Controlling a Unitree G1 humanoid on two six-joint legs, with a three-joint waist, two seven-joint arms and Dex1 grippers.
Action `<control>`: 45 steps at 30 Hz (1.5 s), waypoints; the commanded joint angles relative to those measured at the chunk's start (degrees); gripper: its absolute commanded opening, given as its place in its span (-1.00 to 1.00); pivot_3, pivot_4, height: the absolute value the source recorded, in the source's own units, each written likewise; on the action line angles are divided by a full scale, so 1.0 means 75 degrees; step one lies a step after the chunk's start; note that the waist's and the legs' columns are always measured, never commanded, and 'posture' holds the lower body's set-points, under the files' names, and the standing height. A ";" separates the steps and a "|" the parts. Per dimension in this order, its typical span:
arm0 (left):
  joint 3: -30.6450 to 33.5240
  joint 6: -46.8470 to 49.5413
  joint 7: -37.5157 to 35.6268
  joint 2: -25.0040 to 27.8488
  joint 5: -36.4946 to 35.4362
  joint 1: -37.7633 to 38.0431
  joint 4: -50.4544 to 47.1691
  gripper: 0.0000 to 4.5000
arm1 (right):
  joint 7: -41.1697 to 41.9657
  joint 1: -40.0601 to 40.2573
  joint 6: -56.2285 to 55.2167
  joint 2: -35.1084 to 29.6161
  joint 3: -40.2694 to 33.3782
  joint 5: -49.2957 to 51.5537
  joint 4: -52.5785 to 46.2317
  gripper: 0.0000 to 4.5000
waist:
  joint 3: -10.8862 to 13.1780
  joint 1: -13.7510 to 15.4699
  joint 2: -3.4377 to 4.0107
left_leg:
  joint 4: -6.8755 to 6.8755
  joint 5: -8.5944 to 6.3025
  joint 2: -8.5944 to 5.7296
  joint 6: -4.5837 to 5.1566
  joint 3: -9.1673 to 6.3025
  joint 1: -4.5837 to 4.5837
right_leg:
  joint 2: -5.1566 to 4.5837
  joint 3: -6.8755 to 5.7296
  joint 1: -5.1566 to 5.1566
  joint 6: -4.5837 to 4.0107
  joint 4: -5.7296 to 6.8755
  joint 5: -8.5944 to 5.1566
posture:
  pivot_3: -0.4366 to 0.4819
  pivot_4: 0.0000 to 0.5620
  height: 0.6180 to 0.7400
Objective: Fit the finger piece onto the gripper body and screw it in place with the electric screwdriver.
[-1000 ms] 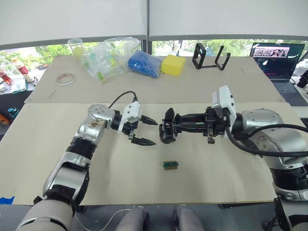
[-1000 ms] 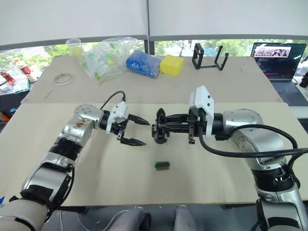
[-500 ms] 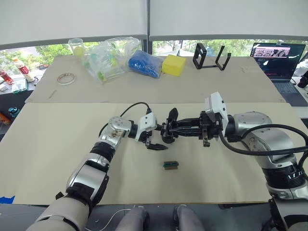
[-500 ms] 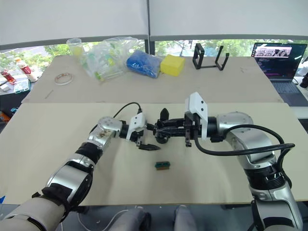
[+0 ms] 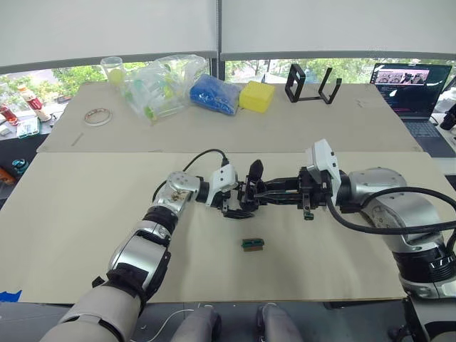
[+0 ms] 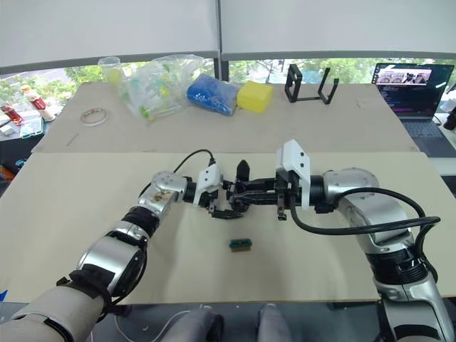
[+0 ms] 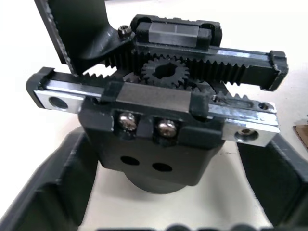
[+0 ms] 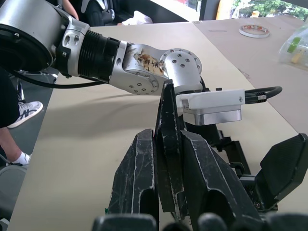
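Assembly is staged mid-desk (image 5: 85,214), well clear of every edge. The right gripper (image 8: 168,159) has its fingers clamped narrow on the gripper body (image 8: 167,120), holding it out to the left gripper, probably for fitting. The left gripper (image 5: 235,206) has fingers spread wide around that body's base, apparently to steady it.

Black gripper body (image 7: 159,144) (silver rails); green-brown block (image 5: 252,244); yellow sponge (image 5: 256,96).
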 commanded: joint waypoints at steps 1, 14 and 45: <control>0.0170 -0.0152 -0.0106 -0.0067 -0.0037 -0.0007 -0.0072 0.23 | -0.0036 -0.0007 -0.0022 -0.0064 -0.0316 0.0110 -0.0316 -0.86 | 0.0000 0.0006 0.0000 | 0.0001 0.0000 0.0000 0.0000 0.0000 -0.0001 | 0.0000 0.0000 0.0000 0.0000 0.0000 0.0000 | -0.05 -0.47 1.00; 0.0164 0.0490 0.0277 -0.0190 -0.0085 0.1224 -0.2027 0.02 | 0.0001 -0.0102 -0.0085 -0.0030 -0.0363 0.0121 -0.0238 -0.86 | 0.0000 0.0027 0.0000 | 0.0003 0.0000 0.0000 0.0000 -0.0001 -0.0001 | -0.0001 0.0005 0.0001 0.0001 0.0000 0.0001 | -0.05 -0.47 1.00; 0.0161 0.0261 0.0235 -0.0260 -0.0131 0.1092 -0.1761 0.17 | 0.0324 -0.0281 -0.0314 0.0242 -0.0130 -0.0116 0.0215 -0.86 | 0.0000 0.0018 0.0000 | 0.0005 0.0000 0.0000 0.0000 -0.0001 0.0001 | -0.0002 0.0004 0.0000 0.0001 -0.0001 0.0001 | -0.05 -0.47 1.00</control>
